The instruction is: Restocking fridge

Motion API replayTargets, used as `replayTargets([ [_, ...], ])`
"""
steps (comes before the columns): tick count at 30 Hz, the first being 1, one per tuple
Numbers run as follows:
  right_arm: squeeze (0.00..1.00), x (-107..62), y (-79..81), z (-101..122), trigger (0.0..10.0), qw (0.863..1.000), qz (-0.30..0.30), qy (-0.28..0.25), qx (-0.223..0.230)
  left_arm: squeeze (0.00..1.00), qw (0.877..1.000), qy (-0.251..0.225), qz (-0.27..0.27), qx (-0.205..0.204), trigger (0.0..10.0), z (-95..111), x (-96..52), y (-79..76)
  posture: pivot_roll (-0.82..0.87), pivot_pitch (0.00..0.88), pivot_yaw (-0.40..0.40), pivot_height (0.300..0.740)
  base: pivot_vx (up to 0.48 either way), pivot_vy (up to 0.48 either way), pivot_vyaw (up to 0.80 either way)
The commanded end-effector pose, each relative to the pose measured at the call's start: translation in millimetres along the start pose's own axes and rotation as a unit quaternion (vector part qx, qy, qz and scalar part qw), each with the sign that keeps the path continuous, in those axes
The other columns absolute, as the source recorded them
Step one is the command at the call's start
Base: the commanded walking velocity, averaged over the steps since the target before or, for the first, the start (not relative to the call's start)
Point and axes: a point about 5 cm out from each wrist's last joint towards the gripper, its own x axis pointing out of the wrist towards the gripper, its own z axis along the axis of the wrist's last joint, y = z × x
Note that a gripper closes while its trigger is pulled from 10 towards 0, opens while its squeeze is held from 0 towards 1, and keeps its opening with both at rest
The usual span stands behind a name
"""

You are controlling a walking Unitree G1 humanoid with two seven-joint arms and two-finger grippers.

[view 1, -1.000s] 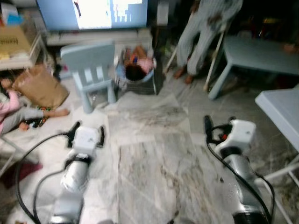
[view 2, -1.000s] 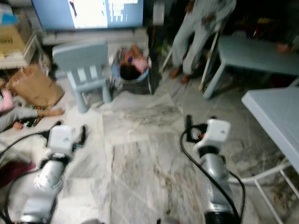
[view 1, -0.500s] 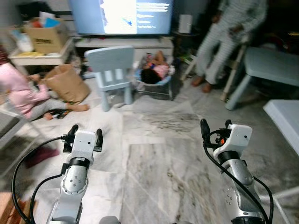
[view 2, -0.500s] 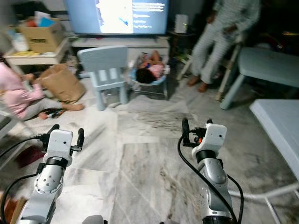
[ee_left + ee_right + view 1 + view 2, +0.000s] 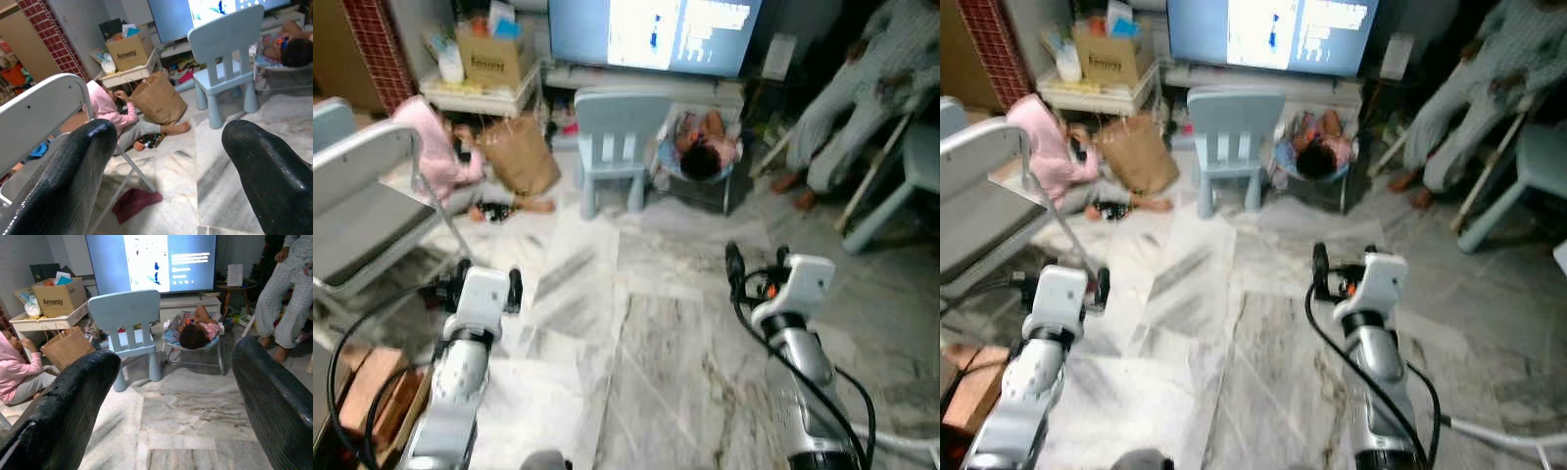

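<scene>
We held the left tool (image 5: 487, 286) and right tool (image 5: 756, 264), fingers apart and empty, short of the blue chair (image 5: 620, 132).

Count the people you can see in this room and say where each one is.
3. A person in a pink top sits on the floor beside the brown paper bag; one lies in the low bouncer seat; one in striped pyjamas stands at the right. Others may be hidden.
</scene>
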Motion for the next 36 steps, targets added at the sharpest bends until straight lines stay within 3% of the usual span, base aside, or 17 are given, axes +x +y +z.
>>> replayTargets([
  [1,0.0,-1.1,-7.0,2,10.0,1.0,-0.017,-0.002,-0.007,0.0,1.0,-0.001,-0.018,-0.003,10.0,1,-4.4,-6.7,0.08,0.001,-0.02,0.74,0.0,0.0,0.0],
  [9,0.0,-6.1,-12.7,-3,10.0,0.999,-0.042,0.008,-0.013,0.0,1.0,0.004,-0.023,-0.001,10.0,-3,-11.6,-8.9,0.08,0.0,-0.026,0.74,0.0,0.0,0.0],
  [17,0.0,-4.0,-10.9,-2,10.0,0.999,-0.039,0.009,-0.01,0.0,1.0,-0.006,-0.014,0.0,10.0,-1,-9.3,0.5,0.08,0.006,-0.031,0.74,0.0,0.0,0.0],
  [23,0.0,-12.6,-14.9,-9,10.0,0.999,-0.041,0.02,-0.03,0.0,1.0,0.001,0.004,0.001,10.0,-13,-16.7,14.8,0.08,0.018,-0.022,0.74,0.0,0.0,0.0],
  [36,0.0,-27.6,-19.9,-15,10.0,0.997,-0.056,0.03,-0.043,0.0,1.0,0.019,0.001,0.005,10.0,-28,-35.7,19.4,0.08,0.03,-0.011,0.74,0.0,0.0,0.0],
])
